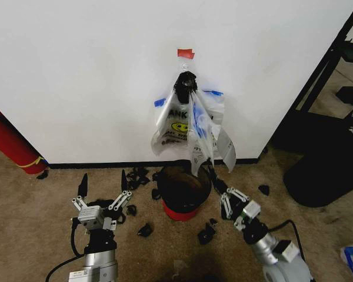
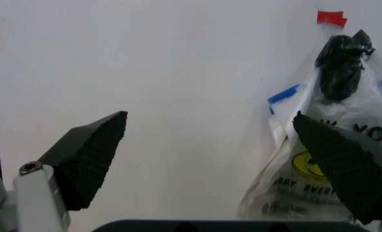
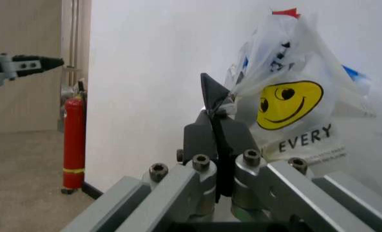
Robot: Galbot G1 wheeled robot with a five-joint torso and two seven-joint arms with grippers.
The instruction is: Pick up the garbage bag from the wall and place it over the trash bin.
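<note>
On the white wall (image 1: 76,76) two bags hang from a black knot (image 1: 186,83) under a strip of red tape. The garbage bag (image 1: 210,126), clear crinkly plastic with blue patches, hangs to the right of the printed smiley bag (image 1: 175,124). My right gripper (image 1: 210,170) is shut on the garbage bag's lower edge; in the right wrist view its fingers (image 3: 215,99) pinch a fold of plastic (image 3: 241,84). The trash bin (image 1: 182,191), black inside with a red base, stands on the floor right under the bags. My left gripper (image 1: 104,179) is open, left of the bin, facing the wall (image 2: 210,117).
A long red cylinder (image 1: 9,144) leans at the wall's far left. Several black scraps (image 1: 144,230) lie on the carpet around the bin. A black frame and a dark round object (image 1: 323,170) stand at the right, past the wall's edge.
</note>
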